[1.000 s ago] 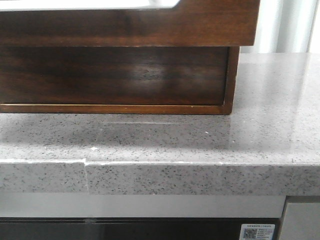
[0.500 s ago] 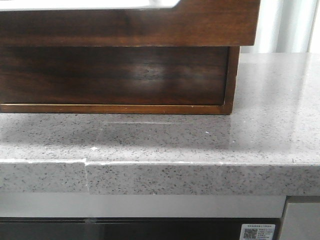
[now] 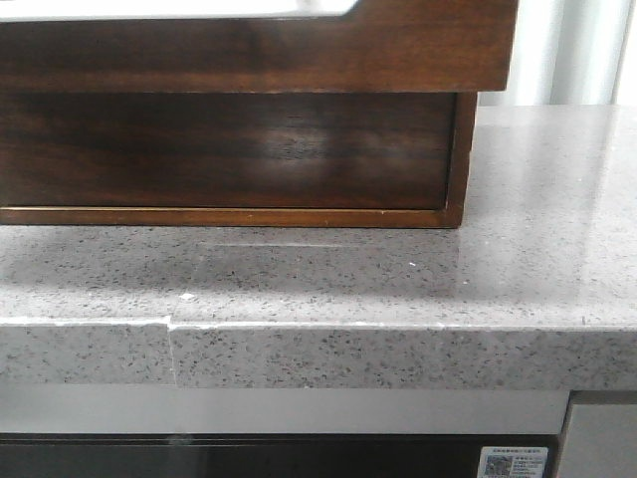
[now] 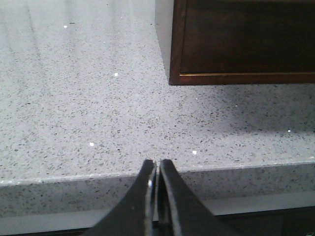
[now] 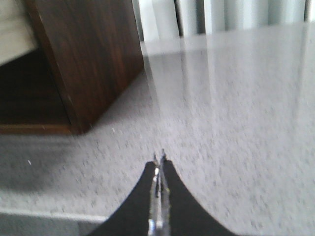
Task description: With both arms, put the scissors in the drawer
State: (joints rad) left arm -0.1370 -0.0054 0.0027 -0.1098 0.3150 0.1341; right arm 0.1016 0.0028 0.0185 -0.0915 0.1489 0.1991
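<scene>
The scissors are out of view in every frame. A wide, glossy dark-brown drawer (image 3: 299, 50) crosses the top of the front view. It reaches farther right than the wooden box (image 3: 458, 159) below it, and a curved cut shows pale along its top edge. My left gripper (image 4: 157, 163) hangs over the counter's front edge, shut with nothing between its fingers, short of the box's corner (image 4: 176, 59). My right gripper (image 5: 159, 158) is also shut and empty, over bare counter beside the box's side wall (image 5: 93, 59). Neither gripper shows in the front view.
The speckled grey stone counter (image 3: 518, 269) carries the box and has a chipped seam in its front edge (image 3: 169, 324). A dark recessed panel (image 3: 229, 149) fills the box's front. Pale curtains (image 5: 221, 14) stand behind the counter.
</scene>
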